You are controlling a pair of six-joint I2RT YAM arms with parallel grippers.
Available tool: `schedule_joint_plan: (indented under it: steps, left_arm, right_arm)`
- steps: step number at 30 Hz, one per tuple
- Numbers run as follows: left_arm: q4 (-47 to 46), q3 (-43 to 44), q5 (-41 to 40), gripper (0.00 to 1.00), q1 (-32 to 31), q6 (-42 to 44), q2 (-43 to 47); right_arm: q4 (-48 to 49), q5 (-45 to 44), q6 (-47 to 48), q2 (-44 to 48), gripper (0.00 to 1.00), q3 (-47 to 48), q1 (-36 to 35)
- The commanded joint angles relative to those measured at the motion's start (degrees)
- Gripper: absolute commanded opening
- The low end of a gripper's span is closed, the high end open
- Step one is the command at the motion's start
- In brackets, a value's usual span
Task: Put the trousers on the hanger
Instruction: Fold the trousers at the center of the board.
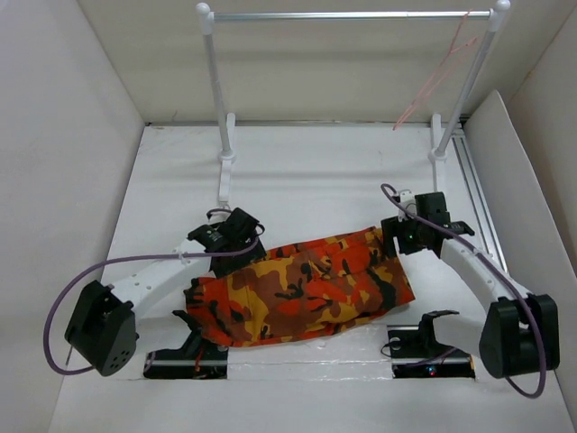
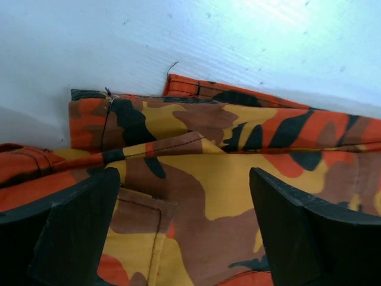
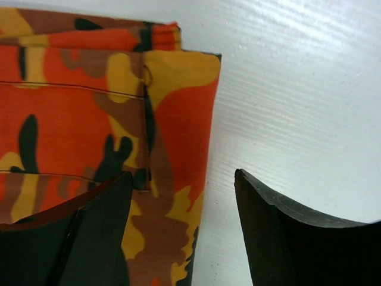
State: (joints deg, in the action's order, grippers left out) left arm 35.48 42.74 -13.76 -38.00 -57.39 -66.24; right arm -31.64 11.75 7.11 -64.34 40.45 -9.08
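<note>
The camouflage trousers [image 1: 306, 289] lie folded flat on the white table between the two arms. My left gripper [image 1: 233, 245] is open over their upper left edge; in the left wrist view the cloth [image 2: 202, 179] lies between the spread fingers [image 2: 77, 226]. My right gripper [image 1: 406, 242] is open over their upper right end; in the right wrist view the cloth's edge [image 3: 172, 149] runs between the spread fingers [image 3: 286, 238], one finger over cloth, the other over bare table. The pale-pink wire hanger [image 1: 439, 77] hangs by its hook from the right end of the silver bar, far from both grippers.
A silver bar [image 1: 352, 14] on two white posts [image 1: 215, 90] stands at the back. White walls enclose the table on the left, back and right. A metal rail [image 1: 476, 194] runs along the right side. Two black stands [image 1: 431, 347] sit at the near edge.
</note>
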Motion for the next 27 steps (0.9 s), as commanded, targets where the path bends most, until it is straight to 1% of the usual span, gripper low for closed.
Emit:
schedule_joint_plan:
  steps: [1, 3, 4, 6, 7, 8, 9, 10, 11, 12, 13, 14, 15, 17, 18, 20, 21, 22, 23, 24, 26, 27]
  left_arm:
    - [-1.29, 0.50, 4.52, 0.85, 0.73, 6.40, -4.15]
    - [-2.26, -0.11, 6.01, 0.82, 0.73, 7.72, -6.44]
    - [-2.61, -0.55, 6.55, 0.77, 0.73, 8.16, -6.80]
    - [-4.01, -1.95, 7.69, 0.77, 0.73, 9.13, -7.15]
    - [-4.54, -2.48, 7.61, 0.76, 0.73, 9.39, -7.33]
    - [-5.94, -2.66, 7.35, 0.73, 0.73, 9.75, -8.46]
    - [-6.74, -2.92, 7.52, 0.67, 1.25, 10.88, -9.51]
    - [-7.44, -2.67, 7.95, 0.35, 1.26, 11.59, -10.83]
    - [-8.32, -2.23, 8.22, 0.23, 1.78, 12.12, -13.37]
    - [-8.50, -0.92, 9.00, 0.09, 1.79, 13.08, -14.44]
    - [-8.50, -0.21, 9.80, 0.00, 1.79, 13.52, -15.49]
    - [-8.68, 0.49, 10.24, 0.00, 1.79, 14.22, -16.46]
    - [-8.59, 1.63, 10.68, 0.00, 1.79, 14.67, -16.47]
    - [-8.50, 2.61, 10.07, 0.00, 1.79, 15.81, -14.72]
    - [-8.50, 3.74, 9.28, 0.00, 2.92, 16.42, -14.01]
    - [-8.15, 5.85, 8.49, 0.00, 7.39, 19.49, -13.22]
    - [-8.15, 8.82, 8.75, 0.00, 9.50, 20.81, -13.39]
    - [-7.80, 11.03, 8.84, 0.00, 13.61, 22.21, -14.09]
    - [-7.10, 15.49, 8.23, 0.00, 16.44, 25.45, -16.62]
    - [-6.92, 17.71, 7.61, 0.00, 16.46, 25.48, -16.64]
    - [-5.78, 22.54, 5.42, 0.00, 18.92, 28.28, -20.76]
    - [-5.17, 27.35, 4.80, 0.00, 19.62, 28.99, -22.25]
  right_arm:
    - [6.31, 6.25, 2.29, -3.67, 0.74, -1.59, 3.45]
    - [7.55, 8.72, 3.34, -5.44, 0.74, -2.39, 4.07]
    - [8.60, 10.56, 3.43, -6.32, 0.74, -2.74, 4.85]
    - [10.01, 12.59, 4.13, -8.08, 0.73, -4.40, 5.48]
    - [12.19, 15.29, 4.22, -8.61, 0.72, -4.93, 6.35]
    - [13.08, 16.11, 4.22, -9.48, 0.70, -5.63, 7.23]
    - [13.96, 16.98, 4.22, -9.93, 0.55, -6.69, 7.24]
    - [15.45, 17.86, 4.14, -10.37, 0.47, -6.96, 7.84]
    - [16.16, 18.31, 3.87, -10.81, 0.40, -7.31, 7.85]
    - [16.60, 19.09, 3.96, -11.51, 0.21, -7.57, 8.98]
    - [17.57, 20.67, 4.05, -11.77, 0.15, -7.66, 8.99]
    - [17.58, 21.03, 4.05, -12.04, 0.09, -7.58, 9.69]
    - [17.58, 21.30, 4.05, -12.04, 0.00, -7.49, 10.39]
    - [17.66, 21.30, 4.22, -11.52, 0.00, -7.14, 11.10]
    - [17.66, 21.21, 4.05, -11.25, 0.00, -7.05, 11.10]
    - [18.54, 21.73, 2.74, -9.94, 0.00, -6.87, 12.51]
    - [18.54, 22.35, 1.95, -9.50, 0.00, -6.87, 13.38]
    - [21.07, 23.31, 0.81, -8.45, 0.00, -6.87, 13.39]
    - [23.79, 23.84, -1.64, -8.00, 0.00, -6.96, 13.39]
    - [23.82, 23.85, -2.71, -8.00, 0.00, -7.05, 13.39]
    - [26.45, 23.32, -5.44, -8.79, 0.00, -6.79, 13.39]
    - [26.97, 22.54, -5.79, -9.22, 0.00, -6.78, 14.08]
